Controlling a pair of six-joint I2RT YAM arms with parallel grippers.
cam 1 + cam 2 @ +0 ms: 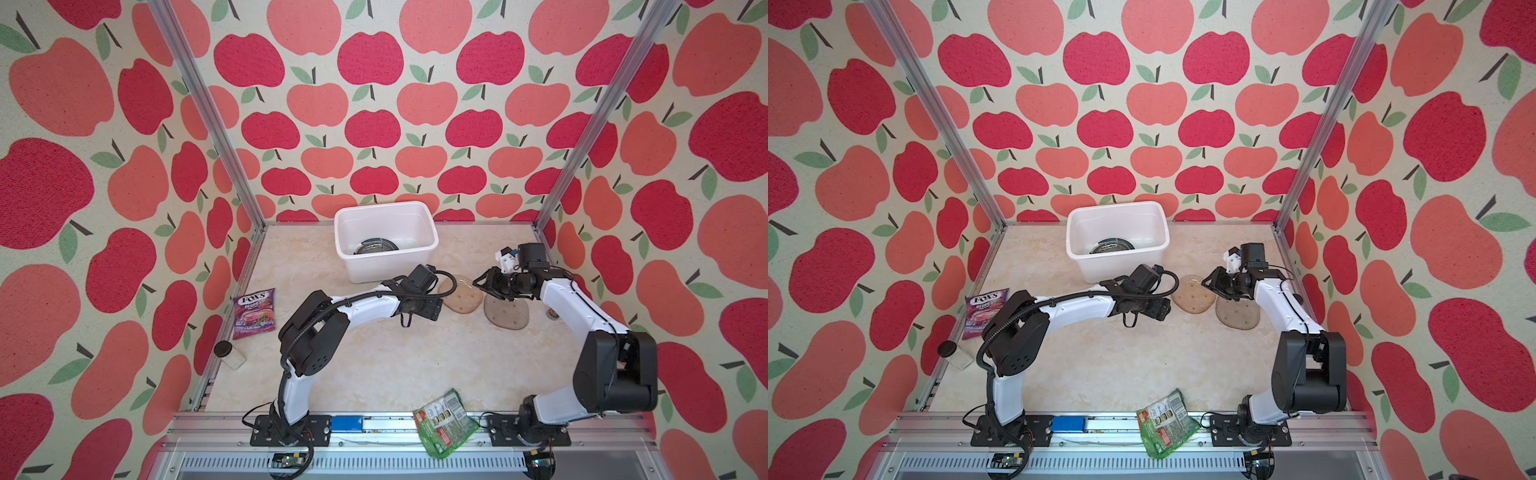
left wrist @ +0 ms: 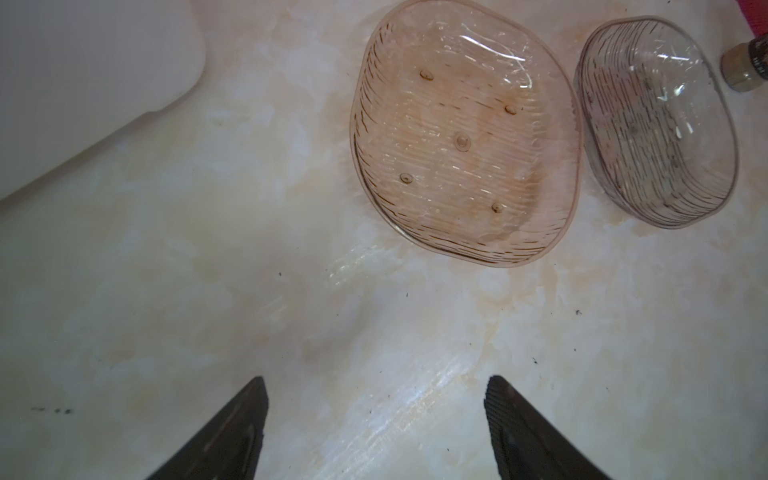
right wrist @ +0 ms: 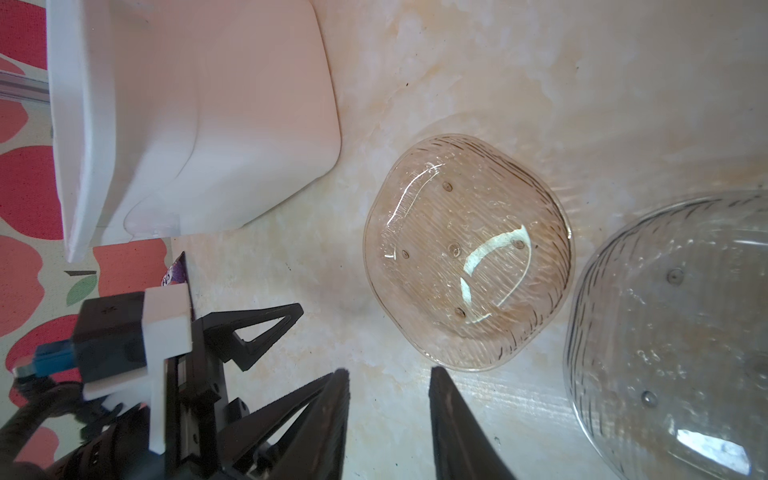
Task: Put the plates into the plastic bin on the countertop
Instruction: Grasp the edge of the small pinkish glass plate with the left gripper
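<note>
Where the table (image 1: 374, 365) meets the back wall, the bin (image 1: 386, 268) stands upright; both top views show a dark-rimmed plate (image 1: 376, 246) lying flat inside it. Two glass plates lie on the table to the right of the bin's front. The amber plate (image 1: 465, 299) is near the bin's front right corner, and the smoky plate (image 1: 507, 313) is just beside it, further right. The left arm (image 1: 361, 305) reaches across the middle, and its wrist covers the amber plate's left edge. The right end effector (image 1: 478, 285) shows over the smoky plate's far edge. Clutter: a FOX'S bag (image 1: 254, 313) and a jar (image 1: 229, 354) standing upright by the left wall, a green packet (image 1: 444, 424) overhanging the front rail, and a small capped item (image 1: 552, 312) beside the right arm.

In the left wrist view, the left end effector (image 2: 376, 382) is spread wide and empty over bare table. The amber plate lies ahead, clear of both fingers. The smoky plate lies just beside it, and a corner of the bin shows at the edge of the view.

In the right wrist view, the right end effector is partly spread with only bare table between its fingers. The amber plate lies just ahead and the smoky plate to one side. The left end effector crowds in on the bin's side.
</note>
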